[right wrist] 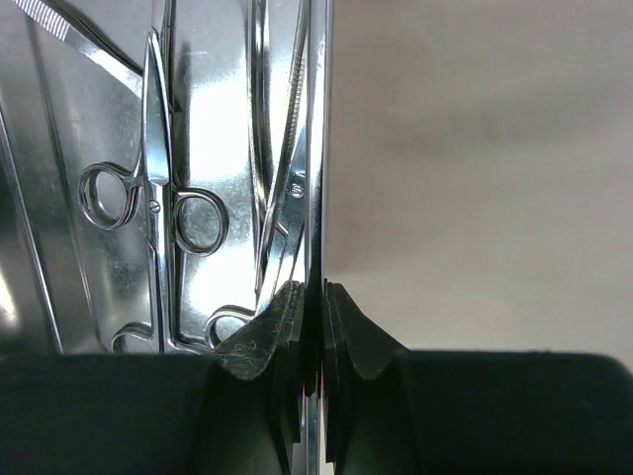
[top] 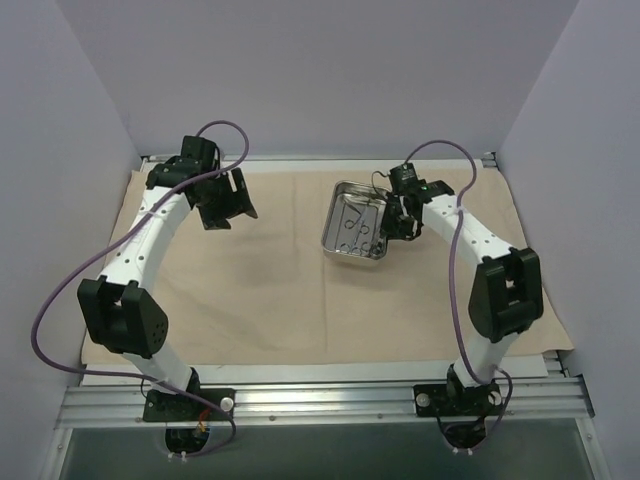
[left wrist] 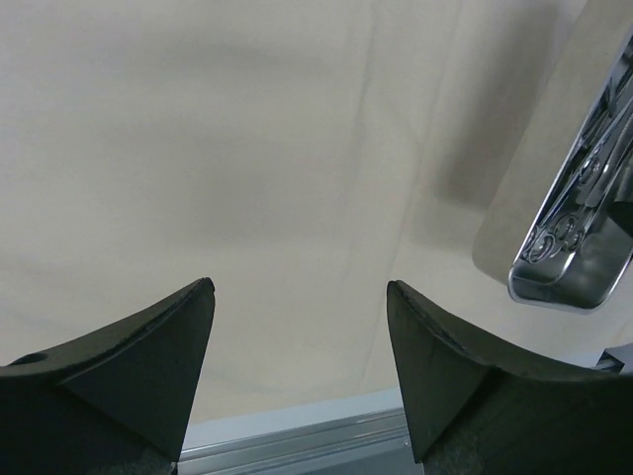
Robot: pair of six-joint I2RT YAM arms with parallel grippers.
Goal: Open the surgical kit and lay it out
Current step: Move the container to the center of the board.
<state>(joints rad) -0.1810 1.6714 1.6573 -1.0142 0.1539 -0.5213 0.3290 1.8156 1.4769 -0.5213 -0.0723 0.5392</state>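
Beige cloth wrap (top: 280, 290): spread flat over worktop (top: 300, 371) | left hand (top: 225, 205): fingers (left wrist: 158, 346) wide apart, gripping nothing, above bare cloth, well left of tray | right hand (right wrist: 315, 297): clamped on steel tray (top: 332, 215) right rim | tray: atop cloth, right of centre | ring-handled scissors (right wrist: 153, 208), similar instruments: inside tray

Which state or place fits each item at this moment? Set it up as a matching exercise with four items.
Items:
1. left tool
2. right tool
3. cloth wrap
4. instruments

States or places:
A. lying inside the steel tray
B. open, above bare cloth
C. shut on the steel tray's rim
D. spread out flat beneath the steel tray

Pairs: 1-B; 2-C; 3-D; 4-A
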